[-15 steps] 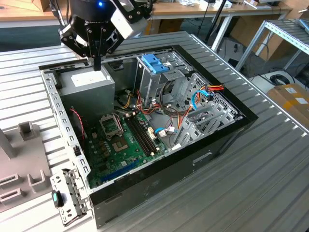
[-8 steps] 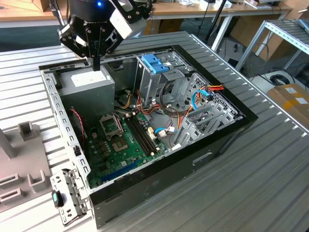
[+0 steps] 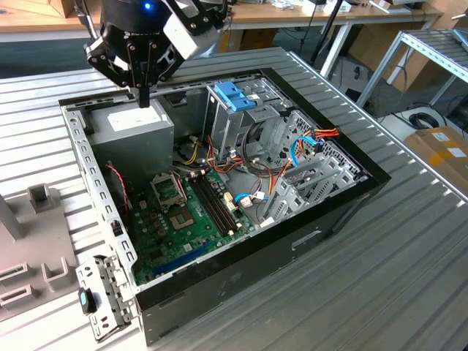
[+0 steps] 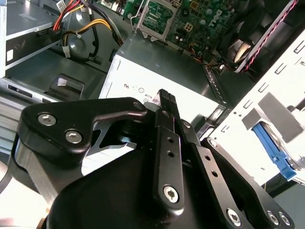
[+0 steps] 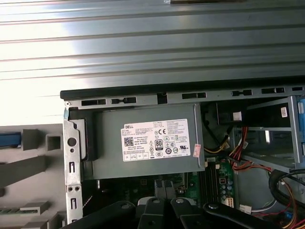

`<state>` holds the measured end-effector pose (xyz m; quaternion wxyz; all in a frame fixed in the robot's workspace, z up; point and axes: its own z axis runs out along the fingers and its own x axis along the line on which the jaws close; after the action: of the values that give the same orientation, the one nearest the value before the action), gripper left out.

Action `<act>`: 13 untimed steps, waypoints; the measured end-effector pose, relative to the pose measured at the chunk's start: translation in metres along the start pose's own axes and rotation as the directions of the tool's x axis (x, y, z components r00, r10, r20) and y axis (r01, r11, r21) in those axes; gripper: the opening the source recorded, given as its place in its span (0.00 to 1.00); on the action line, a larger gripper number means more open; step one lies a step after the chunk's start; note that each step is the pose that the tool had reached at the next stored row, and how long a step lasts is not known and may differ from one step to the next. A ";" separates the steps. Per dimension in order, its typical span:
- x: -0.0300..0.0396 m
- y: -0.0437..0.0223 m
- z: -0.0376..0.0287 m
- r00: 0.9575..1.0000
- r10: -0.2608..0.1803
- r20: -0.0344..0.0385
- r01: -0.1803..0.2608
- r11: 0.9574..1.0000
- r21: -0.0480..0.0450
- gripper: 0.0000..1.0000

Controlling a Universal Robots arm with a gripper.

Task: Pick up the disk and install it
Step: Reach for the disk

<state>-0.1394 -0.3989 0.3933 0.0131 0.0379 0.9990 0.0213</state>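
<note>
Gripper (image 4: 167,98) clenched, empty, above power-supply box (image 5: 147,143) | disk (image 4: 269,143) well apart, beyond case wall (image 4: 238,131)

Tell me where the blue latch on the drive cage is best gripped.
Probably pinch the blue latch across its two long side edges, coming from straight above. It stands proud of the drive cage, whose metal walls hem in everything lower down.
</note>
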 end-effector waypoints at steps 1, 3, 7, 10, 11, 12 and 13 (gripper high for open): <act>0.0002 0.0000 0.0000 1.000 0.000 0.000 0.000 1.000 0.000 0.11; 0.0008 -0.0001 0.0000 1.000 0.000 0.000 0.000 1.000 0.000 0.11; 0.0018 -0.0001 0.0000 1.000 0.000 0.000 0.000 1.000 0.000 0.11; 0.0024 -0.0002 -0.0001 1.000 0.000 0.000 0.000 1.000 0.000 0.11; 0.0026 -0.0002 -0.0001 1.000 0.000 0.000 0.000 1.000 0.000 0.11; 0.0028 -0.0002 -0.0001 1.000 0.000 0.000 0.000 1.000 0.000 0.11; 0.0030 -0.0002 -0.0001 1.000 0.000 0.000 0.000 1.000 0.000 0.11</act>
<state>-0.1424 -0.3989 0.3933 0.0131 0.0378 0.9990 0.0213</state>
